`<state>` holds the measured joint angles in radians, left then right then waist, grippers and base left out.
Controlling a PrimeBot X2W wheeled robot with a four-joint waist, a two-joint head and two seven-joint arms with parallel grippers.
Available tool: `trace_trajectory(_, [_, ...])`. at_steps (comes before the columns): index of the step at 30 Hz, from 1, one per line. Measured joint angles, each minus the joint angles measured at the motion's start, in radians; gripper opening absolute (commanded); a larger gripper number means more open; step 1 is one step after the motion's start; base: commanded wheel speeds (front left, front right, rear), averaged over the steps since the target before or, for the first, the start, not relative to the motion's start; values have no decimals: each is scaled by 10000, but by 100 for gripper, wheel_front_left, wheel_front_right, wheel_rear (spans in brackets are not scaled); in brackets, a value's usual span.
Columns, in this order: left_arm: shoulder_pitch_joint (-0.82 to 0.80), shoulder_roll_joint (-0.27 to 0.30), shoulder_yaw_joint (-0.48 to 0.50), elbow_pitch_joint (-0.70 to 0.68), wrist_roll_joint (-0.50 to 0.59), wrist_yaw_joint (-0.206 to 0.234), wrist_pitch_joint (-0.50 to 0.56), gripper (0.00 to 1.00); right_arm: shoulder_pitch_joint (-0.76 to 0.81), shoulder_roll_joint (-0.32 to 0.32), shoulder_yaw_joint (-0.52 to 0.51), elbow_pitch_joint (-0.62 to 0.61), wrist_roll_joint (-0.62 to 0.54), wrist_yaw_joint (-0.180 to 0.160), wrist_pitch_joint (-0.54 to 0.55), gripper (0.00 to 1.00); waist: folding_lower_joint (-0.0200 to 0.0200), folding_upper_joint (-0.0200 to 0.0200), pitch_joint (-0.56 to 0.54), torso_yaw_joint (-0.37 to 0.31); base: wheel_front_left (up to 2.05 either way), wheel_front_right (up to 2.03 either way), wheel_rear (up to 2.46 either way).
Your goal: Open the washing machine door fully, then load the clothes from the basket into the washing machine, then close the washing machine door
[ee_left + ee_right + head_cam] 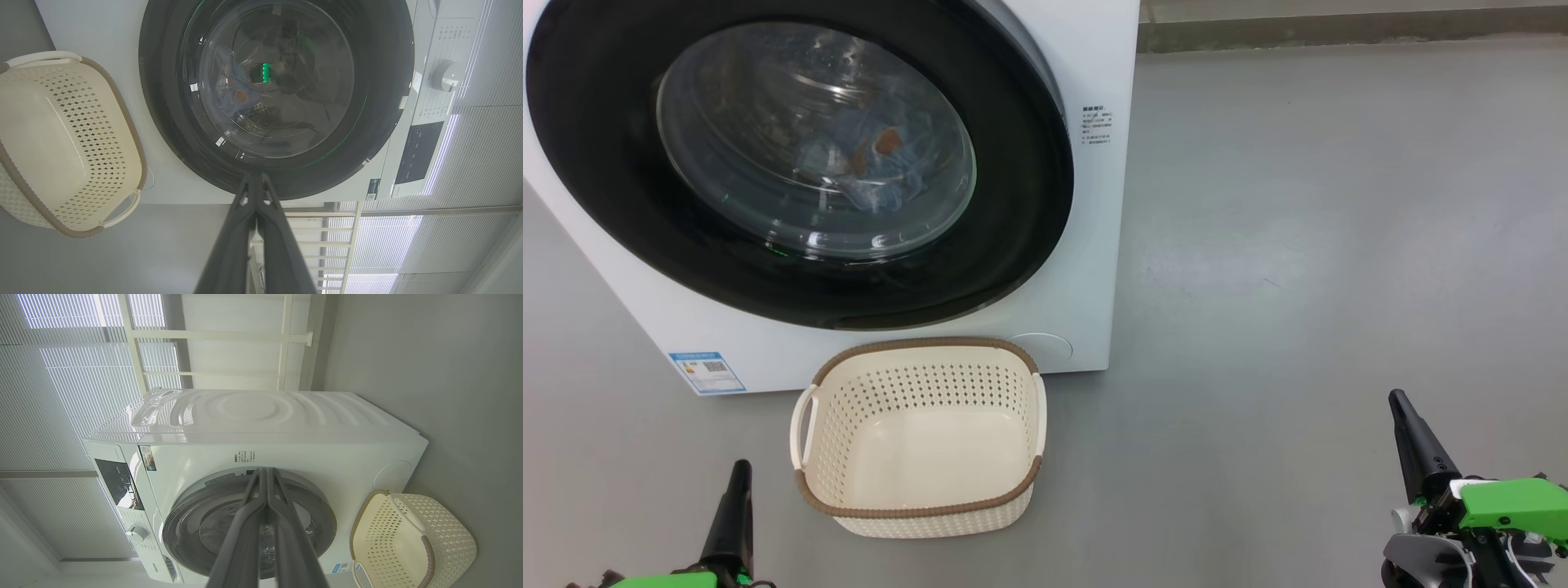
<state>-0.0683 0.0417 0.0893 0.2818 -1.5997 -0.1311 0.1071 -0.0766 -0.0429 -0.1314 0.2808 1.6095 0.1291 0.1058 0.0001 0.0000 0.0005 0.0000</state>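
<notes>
My left fingers [239,232] and right fingers [245,535] are pressed together and hold nothing, above the grey floor [1298,245]. The washing machine door [1021,204] lies against the washing machine [1094,65]. I think it is latched, though glare hides the edge. Its glossy rim is stiff and slippery, so I would hook it at the right edge. The clothes [874,159], soft and light, sit behind the glass. The basket [923,345] stands just in front.
</notes>
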Motion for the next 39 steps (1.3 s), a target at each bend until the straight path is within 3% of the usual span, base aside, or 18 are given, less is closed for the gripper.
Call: trace_trajectory(39, [-3,-2,-2,0,-4,0,0,0,0,4,-4,-2,0,-2,0,0,0,0,0,0,0,0,0])
